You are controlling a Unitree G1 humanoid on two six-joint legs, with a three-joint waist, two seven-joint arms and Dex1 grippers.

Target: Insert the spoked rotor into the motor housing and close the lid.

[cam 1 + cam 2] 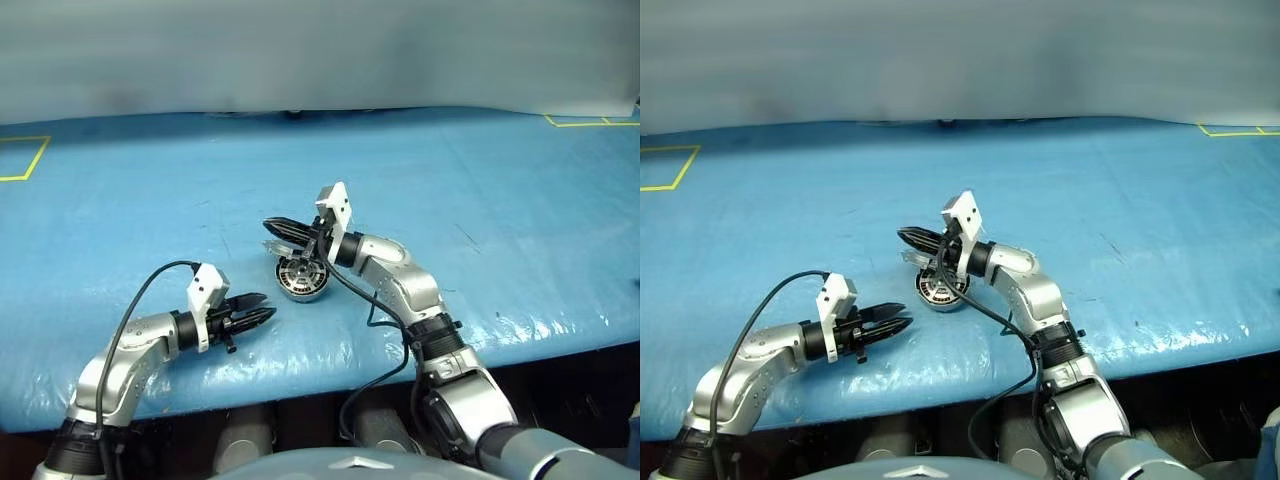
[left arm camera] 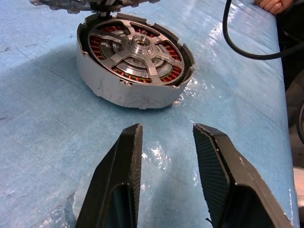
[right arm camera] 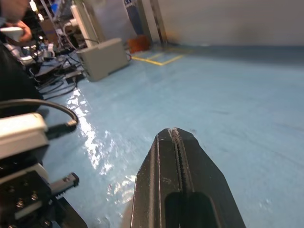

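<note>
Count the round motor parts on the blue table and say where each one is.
2. The silver motor housing with copper windings stands on the blue table, the spoked rotor seated inside it. A notched grey lid seems to hang at its far edge, near the right gripper, largely hidden.

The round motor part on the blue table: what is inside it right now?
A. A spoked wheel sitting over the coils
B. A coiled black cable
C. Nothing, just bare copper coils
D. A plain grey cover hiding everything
A: in the left wrist view the spoked rotor sits inside the motor housing, its silvery spokes and hub lying over the copper windings, with no cover hiding them.
</note>
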